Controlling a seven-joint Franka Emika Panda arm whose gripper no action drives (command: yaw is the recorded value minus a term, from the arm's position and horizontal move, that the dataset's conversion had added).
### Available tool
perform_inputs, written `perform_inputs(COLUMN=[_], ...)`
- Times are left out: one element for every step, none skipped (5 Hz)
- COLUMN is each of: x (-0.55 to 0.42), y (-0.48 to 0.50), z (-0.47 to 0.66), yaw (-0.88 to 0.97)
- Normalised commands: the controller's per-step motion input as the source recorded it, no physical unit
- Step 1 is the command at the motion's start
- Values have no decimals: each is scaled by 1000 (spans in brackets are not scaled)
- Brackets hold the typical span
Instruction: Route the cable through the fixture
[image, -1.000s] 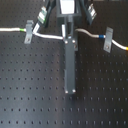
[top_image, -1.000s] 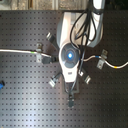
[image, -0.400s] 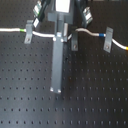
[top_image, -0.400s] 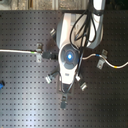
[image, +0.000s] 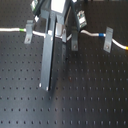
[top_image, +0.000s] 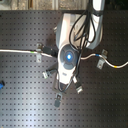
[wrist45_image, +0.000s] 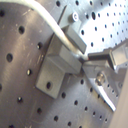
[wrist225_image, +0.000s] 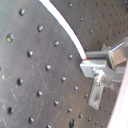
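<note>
White cable (image: 11, 30) runs across the far part of the surface (image: 85, 95), a black plate drilled with a regular grid of small holes that fills almost the whole of both exterior views; nothing of the room shows beyond it except a pale strip along the top edge of the second exterior view. In the first exterior view the cable comes in from the first exterior view's left, carries a short green band (image: 22, 30) just before a small grey clip (image: 29, 33), passes behind the arm (image: 50, 55), and reappears on the first exterior view's right with a blue band (image: 100, 35) just beside another grey clip (image: 107, 41) before trailing off to the edge. In the second exterior view the same cord (top_image: 15, 50) lies along the middle row, reaching a bracket (top_image: 39, 50) on the second exterior view's left and a further bracket (top_image: 101, 60) on the second exterior view's right, with the arm's white body between them. In the first wrist view the cable (wrist45_image: 47, 17) lies in the slot of a grey fixture block (wrist45_image: 60, 62) bolted to the plate, and the tool (wrist45_image: 92, 64) is closed on the cord right beside that block. In the second wrist view the cord (wrist225_image: 62, 25) curves over the plate into the clamped fingertips (wrist225_image: 94, 67).
</note>
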Motion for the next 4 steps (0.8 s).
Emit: perform_inputs(x=[-42,29,15,13], y=[103,168,2,94], z=[-2,-2,0,48], yaw=[606,737,0,651])
